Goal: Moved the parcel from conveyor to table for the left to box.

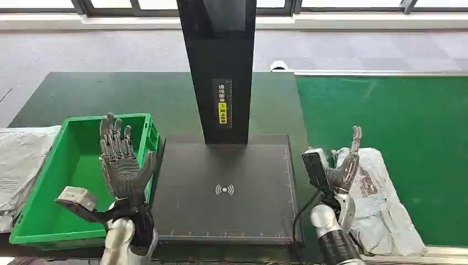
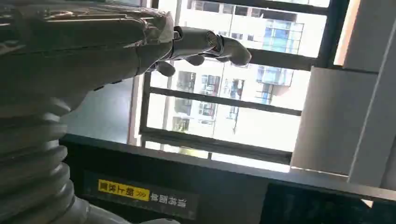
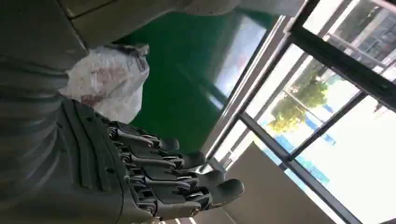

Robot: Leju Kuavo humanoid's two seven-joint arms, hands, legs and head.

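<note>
The parcel (image 1: 375, 199), a crumpled white-grey plastic bag with reddish print, lies on the green conveyor belt (image 1: 408, 121) at the near right. My right hand (image 1: 345, 165) is raised just left of it, fingers up and apart, holding nothing; the right wrist view shows the parcel (image 3: 109, 79) beyond the hand (image 3: 159, 182). My left hand (image 1: 121, 160) stands upright with spread fingers over the right rim of the green box (image 1: 55, 193), which looks empty. The left wrist view shows the hand (image 2: 196, 46) against windows.
A black scanning platform (image 1: 226, 187) with a tall black post (image 1: 218, 66) sits between the box and the belt on the dark table. Grey bagged parcels (image 1: 22, 160) lie left of the box. The conveyor's metal frame (image 1: 386, 73) borders the belt.
</note>
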